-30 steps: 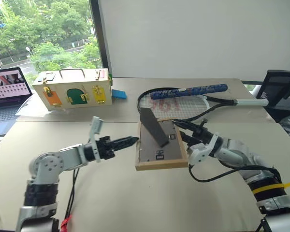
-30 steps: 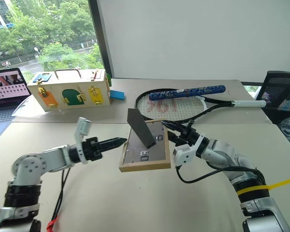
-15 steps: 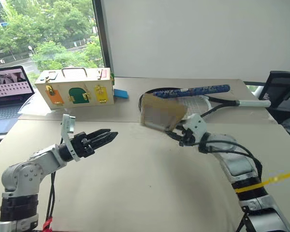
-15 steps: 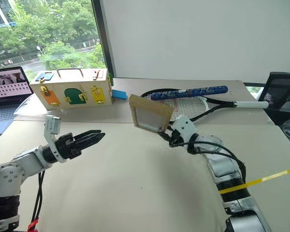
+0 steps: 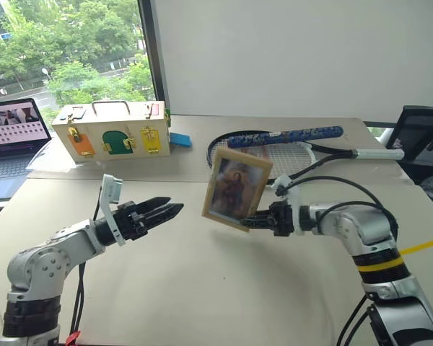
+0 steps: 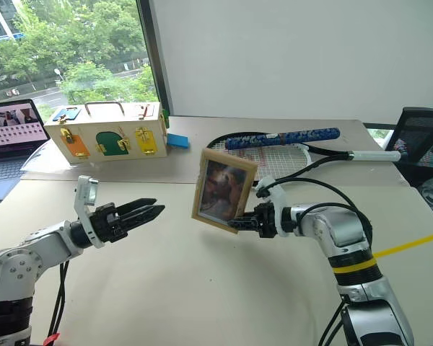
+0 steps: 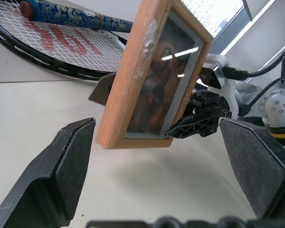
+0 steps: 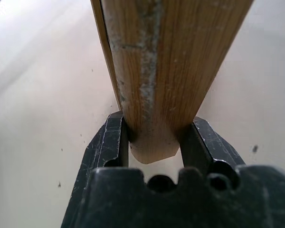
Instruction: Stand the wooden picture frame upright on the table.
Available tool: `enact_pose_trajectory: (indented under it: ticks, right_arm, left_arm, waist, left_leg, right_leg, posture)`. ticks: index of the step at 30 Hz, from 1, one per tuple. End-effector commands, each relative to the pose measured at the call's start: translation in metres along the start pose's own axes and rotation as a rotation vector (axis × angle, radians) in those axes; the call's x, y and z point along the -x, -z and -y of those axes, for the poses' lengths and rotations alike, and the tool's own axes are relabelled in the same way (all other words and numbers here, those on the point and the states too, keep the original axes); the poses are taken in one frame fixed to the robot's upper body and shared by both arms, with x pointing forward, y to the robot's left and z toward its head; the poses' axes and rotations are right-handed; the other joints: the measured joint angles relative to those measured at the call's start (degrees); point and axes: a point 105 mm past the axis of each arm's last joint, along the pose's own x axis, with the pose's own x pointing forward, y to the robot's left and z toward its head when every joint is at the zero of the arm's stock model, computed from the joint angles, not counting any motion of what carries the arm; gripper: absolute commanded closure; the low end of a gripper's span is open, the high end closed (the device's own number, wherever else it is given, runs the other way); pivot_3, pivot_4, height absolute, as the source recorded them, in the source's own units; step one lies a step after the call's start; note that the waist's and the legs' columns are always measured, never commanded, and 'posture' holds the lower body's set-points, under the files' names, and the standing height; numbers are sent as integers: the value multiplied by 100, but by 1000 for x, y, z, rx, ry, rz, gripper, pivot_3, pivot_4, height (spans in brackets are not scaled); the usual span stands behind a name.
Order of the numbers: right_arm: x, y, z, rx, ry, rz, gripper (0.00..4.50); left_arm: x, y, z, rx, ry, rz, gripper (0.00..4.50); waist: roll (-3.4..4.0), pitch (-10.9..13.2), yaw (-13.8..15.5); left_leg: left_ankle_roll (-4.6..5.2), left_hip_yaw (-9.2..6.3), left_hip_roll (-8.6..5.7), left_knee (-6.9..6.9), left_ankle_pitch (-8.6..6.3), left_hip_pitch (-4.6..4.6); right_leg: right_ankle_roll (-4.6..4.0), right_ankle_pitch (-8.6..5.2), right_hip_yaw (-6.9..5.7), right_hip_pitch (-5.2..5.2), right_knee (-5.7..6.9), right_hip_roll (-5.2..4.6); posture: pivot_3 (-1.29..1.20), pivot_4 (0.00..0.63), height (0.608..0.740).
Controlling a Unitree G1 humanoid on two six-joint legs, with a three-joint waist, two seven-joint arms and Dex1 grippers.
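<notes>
Wooden picture frame (image 5: 237, 189): it is held in the air above the table (image 5: 202, 288), near upright and tilted a little, with its reddish portrait turned towards the camera; its lower edge is seen clear of the tabletop, and a shadow is cast beneath it in the left wrist view.

Right gripper (image 5: 251, 223): it is closed on the frame's lower right corner; in the right wrist view the wooden edge (image 8: 166, 71) is seen pinched between the two black fingers (image 8: 110, 142), one pressed to each face, so the jaws are parted only by the thickness of the wood.

Frame relative to right gripper: the frame rises up and to the left from the fingertips, with the arm reaching in from the right at about table level.

Left gripper (image 5: 167, 211): its fingers are spread wide and nothing is held; it is pointed towards the frame from the left, with a gap of bare table between, not touching.

Fold-out stand (image 7: 100, 89): a dark flap is glimpsed behind the frame in the left wrist view.

Behind the frame: a racket (image 5: 274, 150) lies flat on the table, and a pale wooden box (image 5: 110, 132) with coloured doors stands farther left.
</notes>
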Motion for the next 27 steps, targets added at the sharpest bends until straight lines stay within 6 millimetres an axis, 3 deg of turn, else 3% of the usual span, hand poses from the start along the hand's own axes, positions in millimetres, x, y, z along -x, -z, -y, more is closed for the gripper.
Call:
enact_pose_trajectory:
  ticks: [1, 12, 19, 21, 22, 24, 27]
  right_arm:
    - [2, -10, -1, 76, -30, -15, 3189]
    - [-1, 14, -19, -10, -164, -106, 3190]
    - [1, 21, -25, 92, -181, -143, 3190]
    - [2, 17, -32, 105, -200, -126, 2166]
    - [2, 15, -33, 119, -198, -120, 2042]
    - [6, 9, -33, 135, -181, -94, 1205]
    - [16, 4, -17, 147, -90, -45, 150]
  left_arm:
    - [1, -6, 3, -48, 0, 27, 0]
    - [12, 2, -6, -52, -47, 30, 0]
    - [13, 8, -13, -70, -55, 1, 0]
    - [14, 9, -14, -79, -57, -10, 0]
    - [14, 10, -15, -81, -57, -12, 0]
    - [15, 11, -17, -95, -58, -21, 0]
    - [17, 13, -20, -117, -64, -35, 0]
  waist:
    - [0, 0, -13]
    - [0, 0, 3]
    - [0, 0, 3]
    - [0, 0, 3]
    - [-1, 0, 3]
    - [-1, 0, 3]
    - [-1, 0, 3]
  left_leg:
    - [0, 0, 0, 0, 0, 0]
    - [2, 0, 0, 2, -2, 0]
    - [2, 0, 1, 1, -2, 0]
    - [2, 0, 0, 1, -2, 0]
    - [2, 0, 0, 1, -2, 0]
    - [2, 0, 1, 0, -2, -1]
    - [2, 0, 1, 1, -2, -1]
  right_leg:
    - [0, 0, 0, 0, 1, 0]
    - [1, -1, -1, 1, -1, 0]
    - [6, -4, -1, 1, -2, 0]
    - [9, -5, -1, 1, -3, 0]
    - [9, -5, -2, 1, -3, 0]
    - [10, -6, -1, 0, -3, 0]
    - [11, -6, -1, 0, -3, 0]
  posture:
    - [0, 150, 722]
    - [0, 150, 722]
    - [0, 150, 722]
    - [0, 150, 722]
    - [0, 150, 722]
    - [0, 150, 722]
    - [0, 150, 722]
